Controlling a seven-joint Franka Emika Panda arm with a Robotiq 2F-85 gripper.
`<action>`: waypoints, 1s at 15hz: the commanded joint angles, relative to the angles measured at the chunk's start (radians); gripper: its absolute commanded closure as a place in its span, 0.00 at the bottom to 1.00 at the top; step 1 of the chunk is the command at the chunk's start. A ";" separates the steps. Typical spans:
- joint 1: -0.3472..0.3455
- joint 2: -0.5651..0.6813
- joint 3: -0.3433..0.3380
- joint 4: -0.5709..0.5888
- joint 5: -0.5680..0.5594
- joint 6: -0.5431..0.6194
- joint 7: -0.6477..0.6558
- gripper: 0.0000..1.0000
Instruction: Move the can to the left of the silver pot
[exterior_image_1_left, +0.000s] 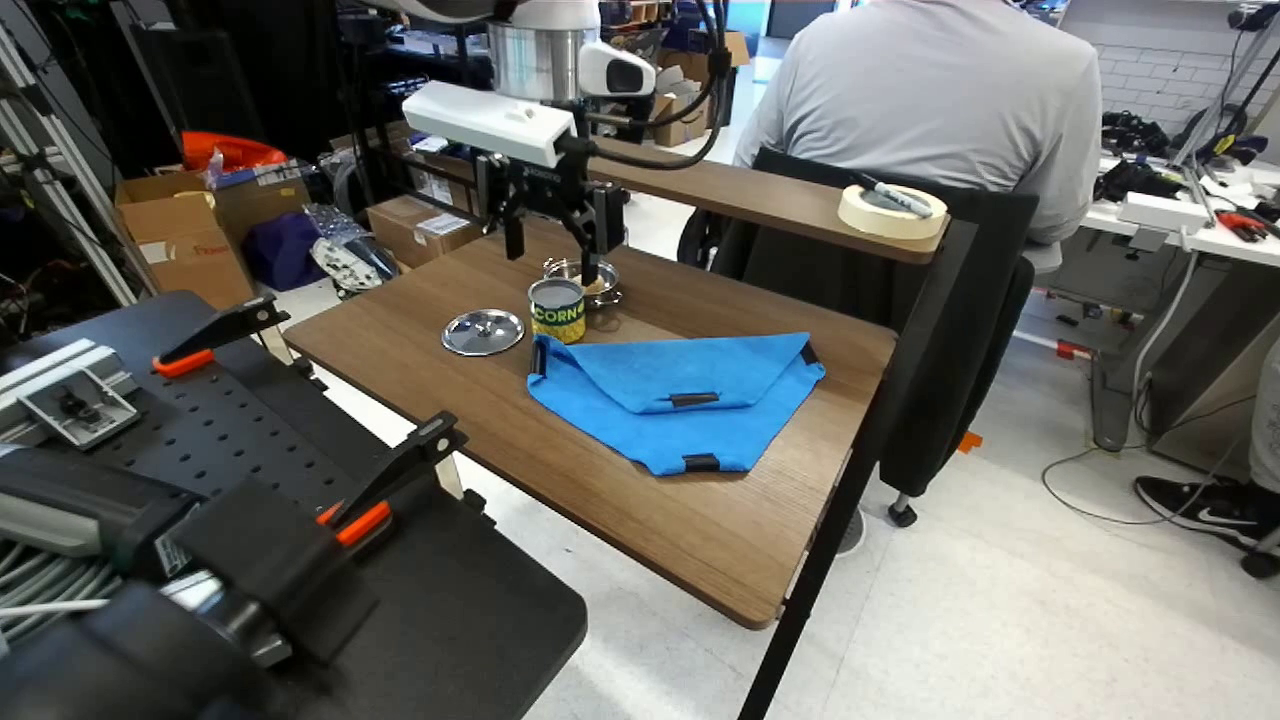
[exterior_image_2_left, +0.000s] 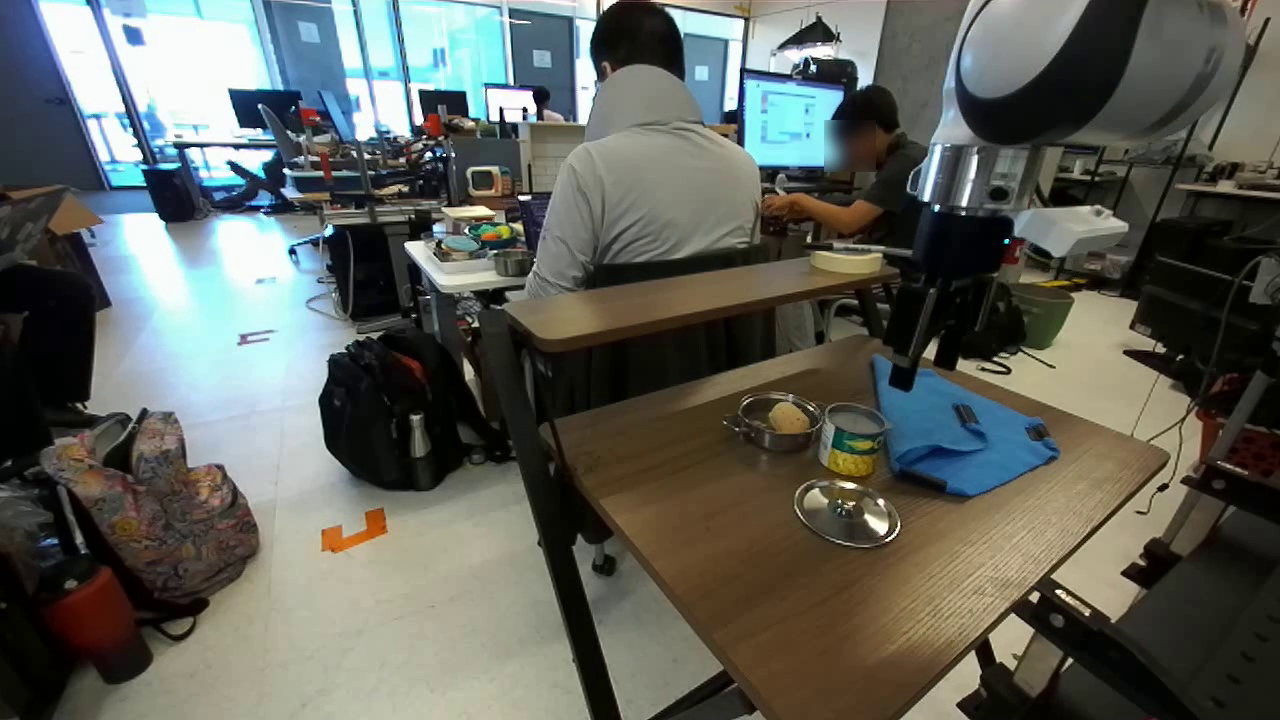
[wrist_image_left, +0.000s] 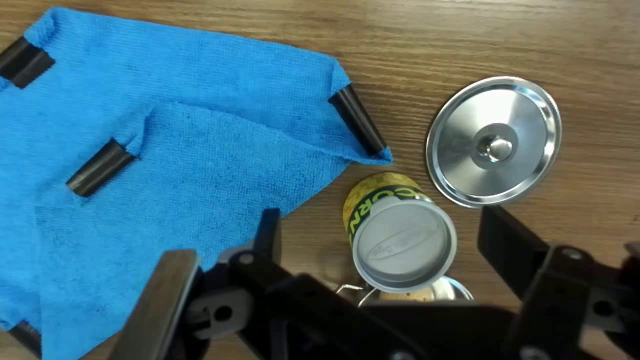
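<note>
The can (exterior_image_1_left: 558, 311) stands upright on the table, with a grey top and a yellow and dark green corn label. It also shows in an exterior view (exterior_image_2_left: 852, 440) and in the wrist view (wrist_image_left: 404, 245). The silver pot (exterior_image_2_left: 768, 430) stands close beside the can with a pale tan round thing in it. In an exterior view the can partly hides the pot (exterior_image_1_left: 607, 290); in the wrist view the can and gripper hide most of it (wrist_image_left: 452, 290). My gripper (exterior_image_1_left: 552, 258) is open and empty above the can. In the wrist view its fingers (wrist_image_left: 381, 220) lie on either side of the can, apart from it.
A flat silver lid (exterior_image_1_left: 483, 332) lies near the can. A folded blue cloth (exterior_image_1_left: 680, 400) with black tape lies close on the can's other side. A raised shelf (exterior_image_2_left: 680, 303) with a tape roll (exterior_image_1_left: 892, 211) runs along one table edge. A person sits behind it.
</note>
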 joint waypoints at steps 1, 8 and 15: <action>0.012 0.080 0.012 0.075 -0.049 -0.004 0.035 0.00; 0.053 0.169 0.013 0.166 -0.094 -0.018 0.085 0.00; 0.072 0.225 0.010 0.228 -0.117 -0.026 0.117 0.00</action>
